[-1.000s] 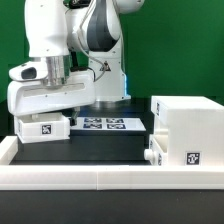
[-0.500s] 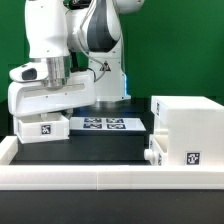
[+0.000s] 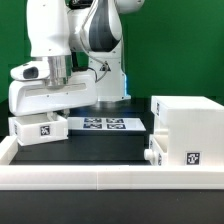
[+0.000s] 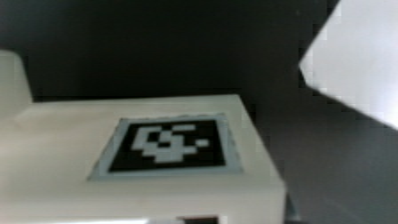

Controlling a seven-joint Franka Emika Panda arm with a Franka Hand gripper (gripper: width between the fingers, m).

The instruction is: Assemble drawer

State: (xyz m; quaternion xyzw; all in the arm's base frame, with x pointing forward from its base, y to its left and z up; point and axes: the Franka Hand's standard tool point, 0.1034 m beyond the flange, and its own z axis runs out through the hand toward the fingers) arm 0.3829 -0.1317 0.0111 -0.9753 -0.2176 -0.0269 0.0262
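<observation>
White smooth plastic tray box (image 3: 55, 128) w/ square tag (image 4: 166, 148) under jaws; grip unclear.

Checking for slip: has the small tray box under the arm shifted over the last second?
Yes. The small tray box has shifted slightly toward the exterior view's left, away from the marker board.

black table (image 3: 100, 146); marker board (image 3: 105, 124) and white drawer shell (image 3: 186, 113) rest on it

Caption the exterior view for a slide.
Panda arm low over a tagged tray box at the exterior view's left; large drawer shell at its right.
</observation>
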